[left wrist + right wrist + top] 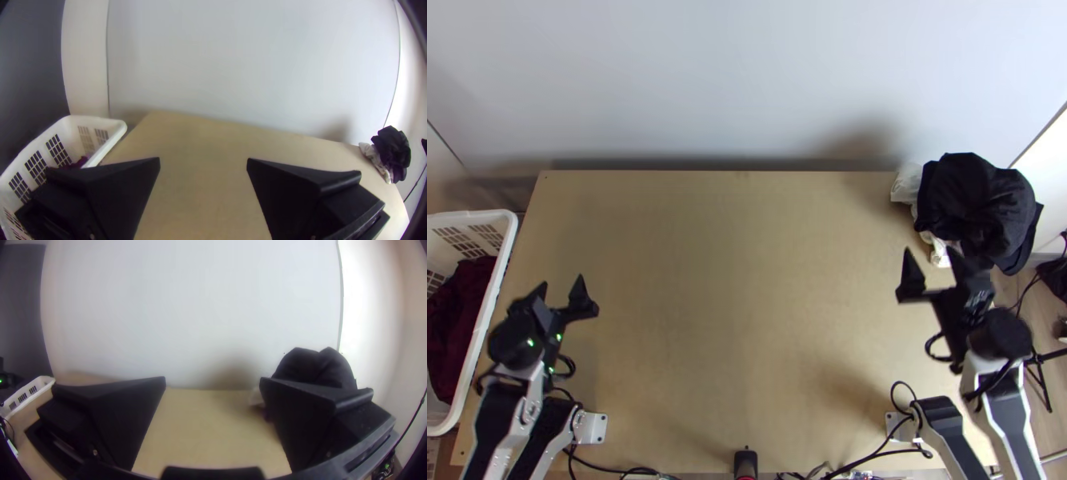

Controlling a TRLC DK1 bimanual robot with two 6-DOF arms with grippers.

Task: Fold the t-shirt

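Observation:
My left gripper stands over the table's left side with its fingers apart; in the left wrist view the same gripper is open with nothing between its fingers. Over the table's right side, my right gripper is open and holds nothing; the right wrist view shows this gripper with a wide gap. Black cloth lies bunched in a pile at the table's far right corner, with white cloth partly under it. Whether a t-shirt is among them I cannot tell.
The light wooden table stretches between the arms. At its left edge stands a white laundry basket with dark red cloth inside. A pale wall rises behind the table. Cables run along the near edge.

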